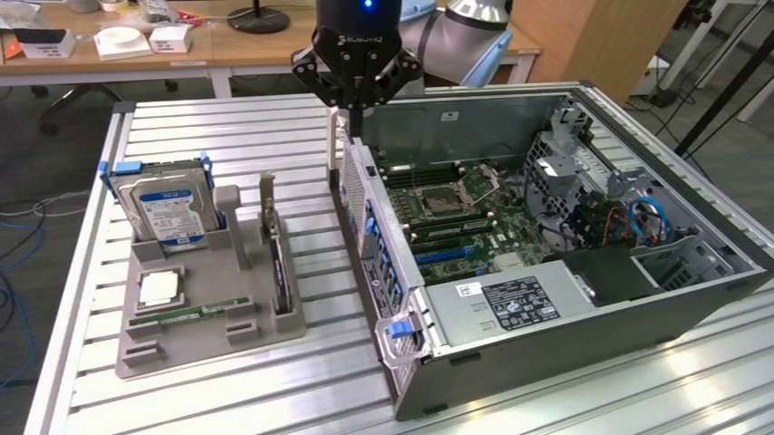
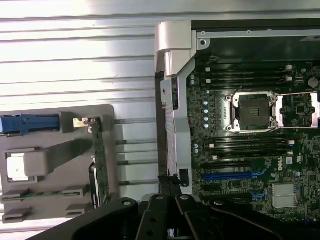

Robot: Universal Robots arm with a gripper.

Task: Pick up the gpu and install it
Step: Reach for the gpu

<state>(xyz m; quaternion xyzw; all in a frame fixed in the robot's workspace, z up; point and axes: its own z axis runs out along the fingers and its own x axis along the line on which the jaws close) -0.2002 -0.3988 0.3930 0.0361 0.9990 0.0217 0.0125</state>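
Observation:
The gpu [image 1: 279, 263] stands on its edge in a slot of the grey holder [image 1: 206, 349], its silver bracket pointing up. In the wrist view the gpu [image 2: 99, 160] is a thin green board seen edge-on. My gripper [image 1: 352, 112] hangs shut and holding nothing above the back wall of the open computer case [image 1: 400, 272], well apart from the gpu. Its dark fingers [image 2: 150, 220] meet at the picture's edge. The motherboard [image 1: 466, 213] lies bare inside the case, with a blue card slot [image 2: 232, 176] on it.
The holder also carries a silver hard drive [image 1: 169, 207] with a blue-white label, a square processor [image 1: 159, 288] and a narrow green memory stick [image 1: 194, 314]. Everything stands on a slatted metal table [image 1: 242, 136]. Desks with boxes stand behind it.

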